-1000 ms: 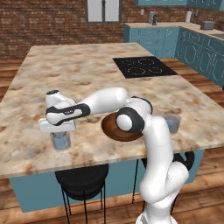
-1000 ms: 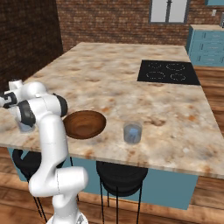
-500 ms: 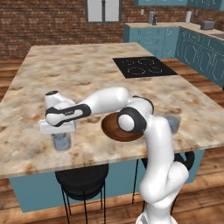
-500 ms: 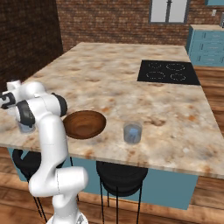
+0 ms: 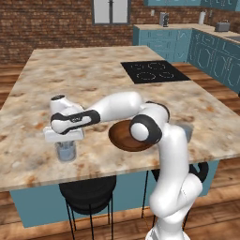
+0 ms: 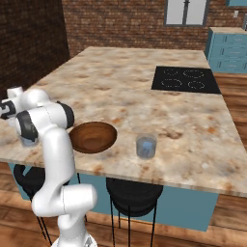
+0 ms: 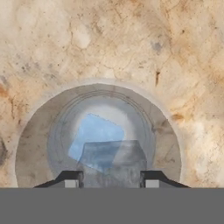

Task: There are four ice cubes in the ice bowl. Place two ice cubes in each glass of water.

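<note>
I look straight down into a glass of water (image 7: 33,148) on the marble counter. A pale blue ice cube (image 7: 94,131) lies inside it. A second, greyer ice cube (image 7: 116,159) sits just above the water between my fingertips (image 7: 72,179), and my gripper (image 7: 111,179) is shut on it. From the base, the gripper (image 5: 65,142) hangs right over that glass (image 5: 65,153) near the counter's front left edge. The dark-brown ice bowl (image 5: 123,138) (image 6: 94,136) sits to the right, partly behind my arm. The other glass of water (image 6: 146,146) stands right of the bowl.
A black cooktop (image 5: 154,71) (image 6: 185,79) is set into the far right of the island. Black stools (image 5: 86,192) stand under the front edge. The glass under my hand is close to the counter's front edge (image 5: 56,180).
</note>
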Available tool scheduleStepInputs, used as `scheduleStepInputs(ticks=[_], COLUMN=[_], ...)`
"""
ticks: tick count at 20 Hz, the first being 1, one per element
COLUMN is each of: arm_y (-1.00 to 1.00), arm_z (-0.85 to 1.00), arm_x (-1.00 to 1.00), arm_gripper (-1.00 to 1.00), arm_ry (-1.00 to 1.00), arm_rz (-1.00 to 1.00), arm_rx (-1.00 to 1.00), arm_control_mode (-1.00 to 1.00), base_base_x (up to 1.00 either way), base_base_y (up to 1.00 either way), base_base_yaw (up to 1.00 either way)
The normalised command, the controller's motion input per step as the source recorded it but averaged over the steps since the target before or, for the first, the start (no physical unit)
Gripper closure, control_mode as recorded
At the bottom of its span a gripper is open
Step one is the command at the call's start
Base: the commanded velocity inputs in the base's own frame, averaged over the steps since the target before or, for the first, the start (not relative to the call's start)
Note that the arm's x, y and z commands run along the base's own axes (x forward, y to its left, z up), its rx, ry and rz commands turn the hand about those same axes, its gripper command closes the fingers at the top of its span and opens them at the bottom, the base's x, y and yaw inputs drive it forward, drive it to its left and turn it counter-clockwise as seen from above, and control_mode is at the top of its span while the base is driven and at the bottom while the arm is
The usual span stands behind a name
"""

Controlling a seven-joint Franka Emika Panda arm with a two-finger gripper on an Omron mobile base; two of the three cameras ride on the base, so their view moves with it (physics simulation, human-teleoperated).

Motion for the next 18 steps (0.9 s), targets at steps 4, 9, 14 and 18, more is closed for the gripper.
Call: scheduleStepInputs(ticks=[4,9,14,18], arm_y=[-0.01,0.0,0.0,0.0], arm_z=[0.03,0.05,0.31,0.14], arm_x=[0.0,0.0,0.0,0.03], arm_gripper=[-1.0,-1.0,-1.0,1.0], arm_ry=[0.0,0.0,0.0,0.0], arm_rz=[0.0,0.0,0.0,0.0], arm_rx=[0.0,0.0,0.0,0.0], arm_control_mode=[-1.0,-1.0,-1.0,-1.0], base_base_x=[0.0,0.0,0.0,0.0], base_base_y=[0.0,0.0,0.0,0.0], base_base_yaw=[0.0,0.0,0.0,0.0])
